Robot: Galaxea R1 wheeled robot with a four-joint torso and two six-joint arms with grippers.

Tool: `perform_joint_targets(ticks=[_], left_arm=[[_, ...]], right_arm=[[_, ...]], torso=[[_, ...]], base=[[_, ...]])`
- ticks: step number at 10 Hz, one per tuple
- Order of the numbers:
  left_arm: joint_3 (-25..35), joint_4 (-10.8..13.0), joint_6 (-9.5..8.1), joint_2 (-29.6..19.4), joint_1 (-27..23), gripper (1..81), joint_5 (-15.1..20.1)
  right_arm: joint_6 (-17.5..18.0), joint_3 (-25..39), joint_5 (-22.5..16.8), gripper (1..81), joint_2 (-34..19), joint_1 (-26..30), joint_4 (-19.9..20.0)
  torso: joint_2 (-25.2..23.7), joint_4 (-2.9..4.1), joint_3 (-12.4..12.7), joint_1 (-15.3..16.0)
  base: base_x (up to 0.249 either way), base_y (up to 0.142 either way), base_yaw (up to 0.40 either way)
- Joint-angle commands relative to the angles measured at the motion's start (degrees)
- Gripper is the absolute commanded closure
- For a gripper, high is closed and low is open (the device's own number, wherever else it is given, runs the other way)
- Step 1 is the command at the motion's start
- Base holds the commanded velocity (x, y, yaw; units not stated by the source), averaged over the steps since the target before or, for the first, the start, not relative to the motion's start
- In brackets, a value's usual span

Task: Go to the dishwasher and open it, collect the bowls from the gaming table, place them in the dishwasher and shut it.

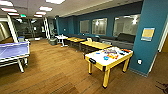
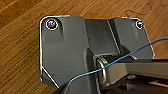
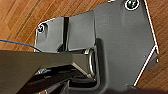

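**Games room ahead, bowls on the white tabletop to the right**

From the head camera, going left to right: a blue table-tennis table (image 1: 12,51) stands at the left edge on the wooden floor (image 1: 55,72). Further back, near the middle, sits a small white table (image 1: 61,38), and beside it a row of yellow-topped tables (image 1: 96,45) runs along a dark bench under the teal wall (image 1: 110,11) with its windows. Right of centre is the gaming table (image 1: 105,62), its glossy white tabletop edged in pale yellow, on yellow legs with dark feet. Small blue bowls (image 1: 106,58) lie on that tabletop among a clutter of orange, red and blue bits too blurred to tell apart. Just past it rises a teal pillar (image 1: 152,37) carrying a pale notice board (image 1: 147,34) and a white wall socket (image 1: 139,61).

The wrist cameras give what the head camera lacks: a close look straight down at the floor planks. The left wrist view has the robot's dark plate over the floor (image 2: 20,50) with a thin blue cable (image 2: 130,53) crossing it. The right wrist view has the same sort of plate over the floor (image 3: 17,15), and a blue cable (image 3: 17,43) running in from the side.

Neither wrist view lets the fingers be made out, so I cannot tell how far either claw is open or whether it has hold of anything. For the same reason the bowls and the gaming table cannot be placed relative to either claw; they appear in the head view alone, on the right half of the room.
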Motion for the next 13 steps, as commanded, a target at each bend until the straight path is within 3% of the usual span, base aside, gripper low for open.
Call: perform_joint_targets(ticks=[1, 9, 13], left_arm=[[0.2, 0.3, 0.33, -0.3, -3.2, 1.0, 2.7], [0.2, -0.3, 0.42, -0.6, -3.2, 1.0, 2.5], [0.2, -0.1, 0.42, -0.5, -3.2, 1.0, 2.4]], right_arm=[[0.0, 0.3, -2.2, 1.0, 0.2, 2.7, -0.8], [0.0, 0.4, -2.2, 1.0, 0.2, 2.5, -0.8], [0.0, 0.4, -2.2, 1.0, 0.3, 2.5, -0.8]], torso=[[0.0, 0.0, 0.0, 0.0], [0.0, 0.0, 0.0, 0.0], [0.0, 0.0, 0.0, 0.0]], base=[[0.0, 0.0, -0.321], [0.0, 0.0, -0.314], [0.0, -0.054, 0.0]])
